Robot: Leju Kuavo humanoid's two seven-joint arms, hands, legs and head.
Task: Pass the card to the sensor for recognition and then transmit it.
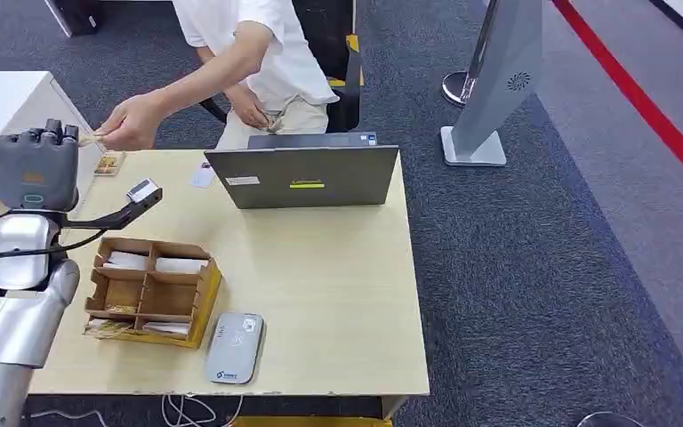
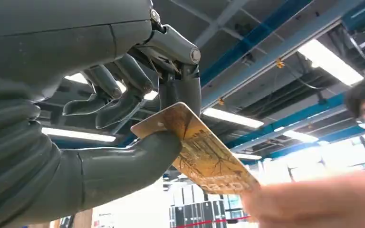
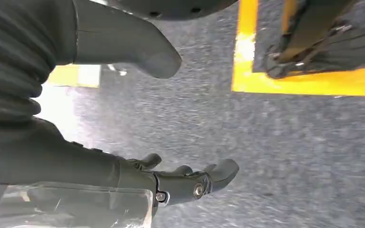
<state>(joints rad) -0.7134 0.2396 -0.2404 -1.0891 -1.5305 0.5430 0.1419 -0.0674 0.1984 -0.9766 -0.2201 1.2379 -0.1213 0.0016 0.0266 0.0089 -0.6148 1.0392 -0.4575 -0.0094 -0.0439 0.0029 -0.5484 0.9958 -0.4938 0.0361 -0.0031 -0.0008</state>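
Table (image 1: 338,294): pale wood top, carrying all items below.
Person (image 1: 249,53): white top, sitting behind the table; one hand (image 1: 129,123) reaches to the robot's raised left hand and touches the card's far end.
Laptop (image 1: 307,176): grey, lid toward the robot; yellow sticker and white label on the lid, writing too small to read.
Cardboard organiser (image 1: 147,292): open compartments, several holding pale cards.
Left hand (image 2: 123,123): raised at the table's left end; thumb and fingers pinch the card.
Right hand (image 3: 180,183): hanging over grey carpet, fingers loosely apart, holding nothing.
Sensor (image 1: 234,348): grey reader at the near edge, blue print illegible.
Card (image 2: 199,152): gold, tree-like pattern, embossed characters blurred.
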